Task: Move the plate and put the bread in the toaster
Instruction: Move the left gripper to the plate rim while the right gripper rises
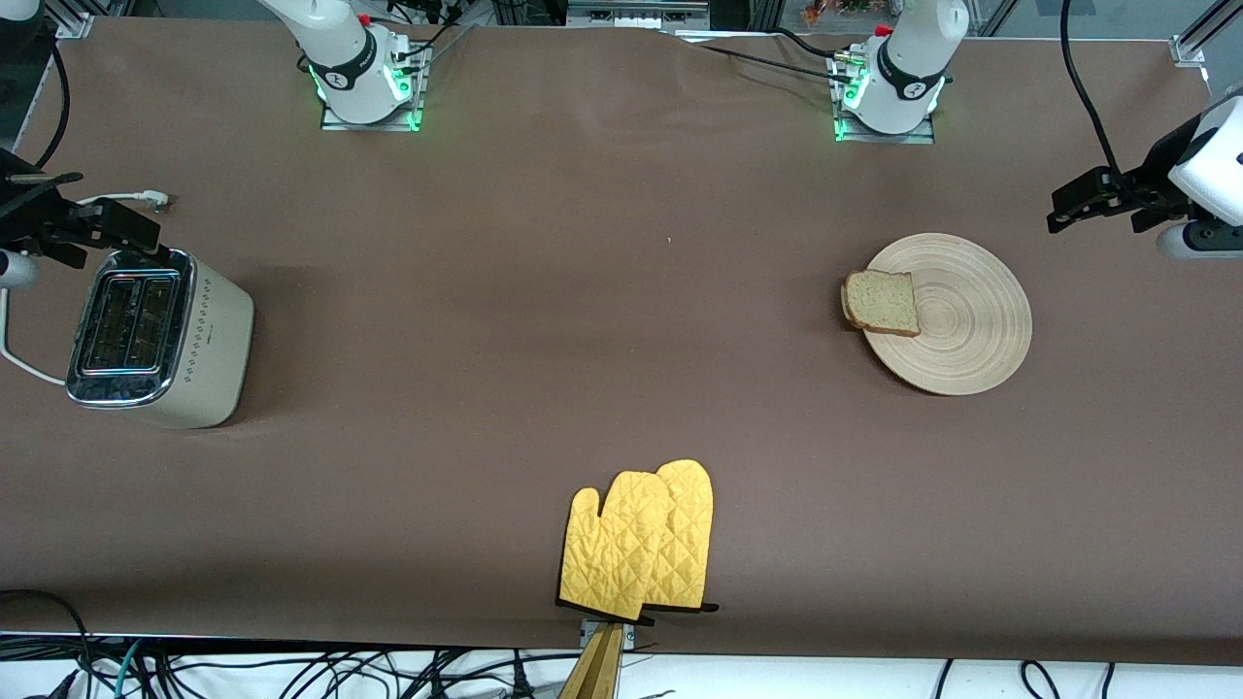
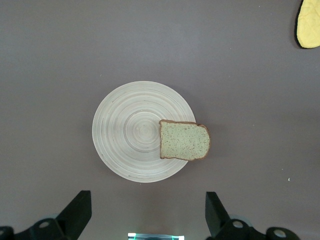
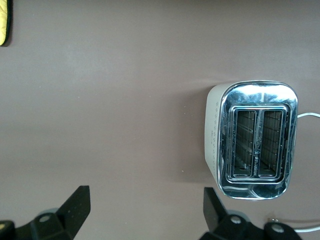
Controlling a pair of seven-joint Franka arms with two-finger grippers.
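Observation:
The pale wooden plate (image 1: 961, 325) lies toward the left arm's end of the table. The bread (image 1: 882, 303) lies flat on its rim, overhanging the side toward the right arm's end. Both also show in the left wrist view, the plate (image 2: 127, 135) and the bread (image 2: 184, 140). My left gripper (image 1: 1058, 212) (image 2: 147, 200) is open and empty, up in the air beside the plate. The cream toaster (image 1: 160, 335) (image 3: 252, 140) stands at the right arm's end, both slots empty. My right gripper (image 1: 107, 221) (image 3: 146, 197) is open and empty, up in the air beside the toaster.
A pair of yellow oven mitts (image 1: 641, 542) lies at the table's edge nearest the front camera, midway along. The toaster's white cord (image 1: 19, 364) runs off the right arm's end. Brown cloth (image 1: 583, 320) covers the table between toaster and plate.

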